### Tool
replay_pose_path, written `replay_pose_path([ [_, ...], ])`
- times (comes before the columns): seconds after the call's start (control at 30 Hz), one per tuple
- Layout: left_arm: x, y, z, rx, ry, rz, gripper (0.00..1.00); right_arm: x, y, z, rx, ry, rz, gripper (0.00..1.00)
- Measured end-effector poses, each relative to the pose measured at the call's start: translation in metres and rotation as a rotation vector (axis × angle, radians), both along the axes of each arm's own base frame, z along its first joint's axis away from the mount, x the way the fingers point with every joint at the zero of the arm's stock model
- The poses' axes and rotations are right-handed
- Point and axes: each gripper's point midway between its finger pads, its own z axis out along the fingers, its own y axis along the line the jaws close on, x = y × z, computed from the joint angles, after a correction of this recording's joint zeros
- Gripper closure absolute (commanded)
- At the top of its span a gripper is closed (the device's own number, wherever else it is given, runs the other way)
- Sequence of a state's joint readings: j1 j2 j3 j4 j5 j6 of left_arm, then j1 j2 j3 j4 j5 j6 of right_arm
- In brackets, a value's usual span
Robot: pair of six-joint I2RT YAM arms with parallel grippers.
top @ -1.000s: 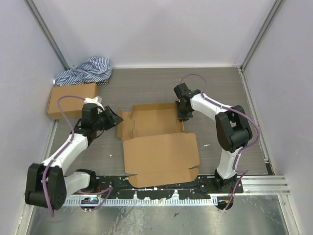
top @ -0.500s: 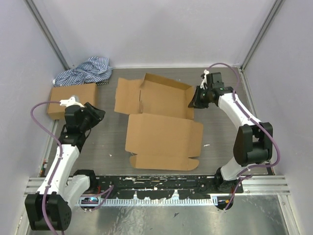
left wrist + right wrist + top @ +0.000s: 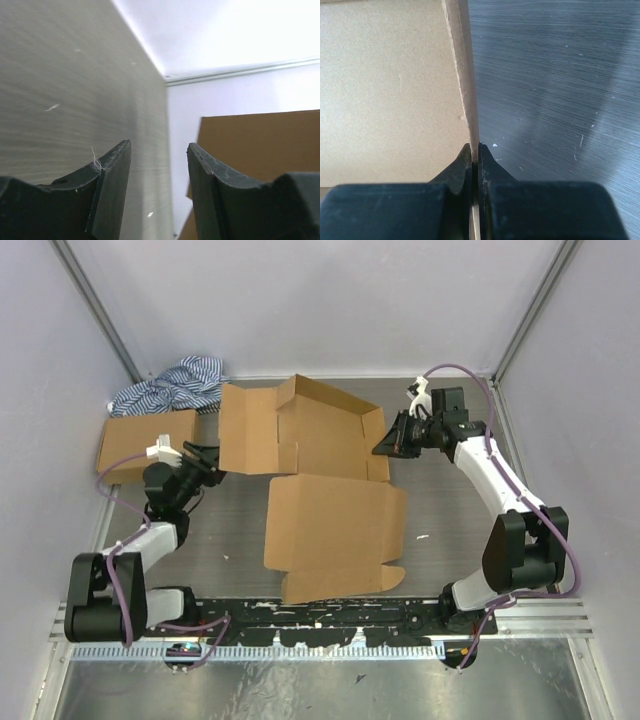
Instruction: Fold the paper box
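Grey desk carries the paper box, long axis near to far. Right gripper pinches its far-right wall; left gripper, spread, hangs just left of it.

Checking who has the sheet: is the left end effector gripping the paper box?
No, the left end effector is open with an empty gap, and the paper box lies outside it.

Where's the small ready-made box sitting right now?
Top view: the small box sits far left on the table, just in front of the striped cloth, beside the left gripper.
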State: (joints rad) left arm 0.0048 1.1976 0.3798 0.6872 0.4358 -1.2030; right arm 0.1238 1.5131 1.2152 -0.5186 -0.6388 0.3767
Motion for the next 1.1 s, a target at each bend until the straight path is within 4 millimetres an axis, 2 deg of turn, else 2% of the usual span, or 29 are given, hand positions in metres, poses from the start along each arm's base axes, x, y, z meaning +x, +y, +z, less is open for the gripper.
replay_pose_path([
  [0.13, 0.006, -0.012, 0.035, -0.159, -0.12, -0.066, 0.44, -0.003, 0.003, 0.009, 0.022, -0.017, 0.018, 0.99],
  [0.27, 0.003, -0.017, 0.06, -0.263, -0.195, -0.12, 0.44, -0.003, 0.003, 0.009, 0.024, -0.016, 0.021, 0.99],
  [0.67, -0.011, -0.027, 0.119, -0.354, -0.346, -0.211, 0.45, -0.004, 0.007, 0.006, 0.014, -0.011, 0.031, 0.99],
  [0.77, -0.013, -0.033, 0.127, -0.365, -0.363, -0.236, 0.44, -0.003, 0.008, -0.002, -0.009, 0.007, 0.026, 0.99],
  [1.1, -0.02, -0.049, 0.125, -0.376, -0.345, -0.289, 0.45, 0.0, 0.005, -0.025, -0.09, 0.06, -0.005, 0.99],
])
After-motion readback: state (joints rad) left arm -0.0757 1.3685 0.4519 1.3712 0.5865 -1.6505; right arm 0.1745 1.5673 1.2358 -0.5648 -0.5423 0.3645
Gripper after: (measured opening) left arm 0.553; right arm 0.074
